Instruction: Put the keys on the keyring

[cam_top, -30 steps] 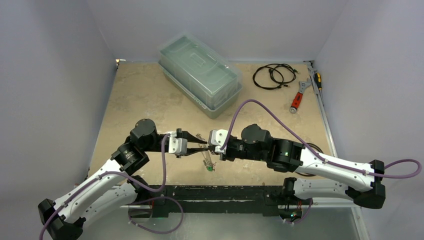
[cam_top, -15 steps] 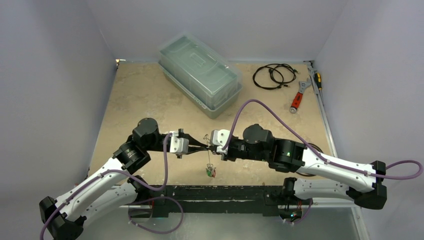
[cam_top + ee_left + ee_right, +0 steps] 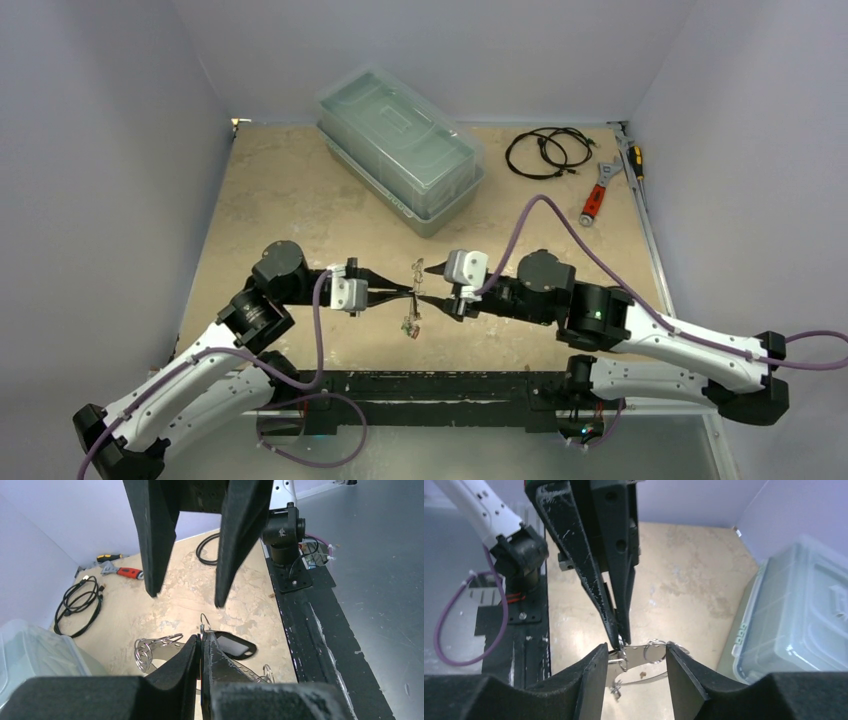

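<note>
Backing off to the right, the right hand (image 3: 420,283) has let go and now stands with its fingers spread, while the left hand (image 3: 403,292) has clenched fully. The left hand alone pinches the keyring (image 3: 638,654), an open, silver metal loop with thin wire rings on it. It grips the keyring by one edge and holds it in the air above the beige table (image 3: 300,190), between the two hands. Small metal keys (image 3: 410,326) with coloured tags dangle beneath it. With so narrow a hold, the keyring could pivot or slide out under the swinging weight and drop to the table. If the right hand closes again slightly off line, it could knock the keyring loose.
</note>
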Tool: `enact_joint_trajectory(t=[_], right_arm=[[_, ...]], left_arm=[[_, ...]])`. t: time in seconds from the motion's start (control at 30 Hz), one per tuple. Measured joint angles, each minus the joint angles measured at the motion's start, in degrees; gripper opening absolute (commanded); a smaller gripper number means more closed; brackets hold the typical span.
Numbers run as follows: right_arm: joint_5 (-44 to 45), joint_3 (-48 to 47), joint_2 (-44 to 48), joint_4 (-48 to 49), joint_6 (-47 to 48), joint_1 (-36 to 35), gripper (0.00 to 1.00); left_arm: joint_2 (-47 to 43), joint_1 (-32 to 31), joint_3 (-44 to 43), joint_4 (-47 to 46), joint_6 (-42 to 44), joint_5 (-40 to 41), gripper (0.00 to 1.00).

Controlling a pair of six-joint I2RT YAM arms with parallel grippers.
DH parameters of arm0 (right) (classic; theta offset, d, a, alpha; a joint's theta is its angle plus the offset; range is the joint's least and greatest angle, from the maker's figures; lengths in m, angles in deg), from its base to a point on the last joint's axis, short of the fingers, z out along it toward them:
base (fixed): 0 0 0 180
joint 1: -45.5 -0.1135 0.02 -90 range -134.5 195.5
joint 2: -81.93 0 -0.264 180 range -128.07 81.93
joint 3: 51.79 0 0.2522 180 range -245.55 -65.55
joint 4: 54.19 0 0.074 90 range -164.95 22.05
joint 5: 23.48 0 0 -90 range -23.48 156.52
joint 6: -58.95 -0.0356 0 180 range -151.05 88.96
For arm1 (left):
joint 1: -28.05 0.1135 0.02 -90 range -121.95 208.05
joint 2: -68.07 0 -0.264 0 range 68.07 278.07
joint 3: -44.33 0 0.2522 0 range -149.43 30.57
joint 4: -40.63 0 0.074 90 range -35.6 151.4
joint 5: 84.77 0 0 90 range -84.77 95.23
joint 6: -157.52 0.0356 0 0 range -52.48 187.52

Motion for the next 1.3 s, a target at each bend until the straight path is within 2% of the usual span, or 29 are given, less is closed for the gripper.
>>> enact_joint_trajectory(t=[0.27,0.73,0.83,1.1,1.17,1.3], right_arm=[[0.94,2.62,5.84,4.31,-1.01,0.0,0.5],[-5.01,2.93,3.74,3.56,-0.46,0.0,0.41],[-5.86,2.93,2.12,2.86,-0.15,0.0,0.35],[-6.54,2.93,1.03,2.6,0.33,0.0,0.03],[-6.51,2.91,1.07,2.67,0.42,0.0,0.0],[-6.43,2.91,1.11,2.67,0.33,0.0,0.0]], left_arm=[[-0.96,0.0,0.0,-0.55,-0.52,-0.61,0.0],[-3.41,0.0,0.0,-1.64,-0.92,-2.16,0.0],[-3.43,0.0,0.0,-1.64,-0.9,-2.29,0.0],[-3.69,0.0,0.0,-1.6,-0.92,-2.32,0.0],[-3.85,0.0,0.0,-1.6,-0.92,-2.32,0.0],[-4.2,0.0,0.0,-1.6,-0.92,-2.27,0.0]])
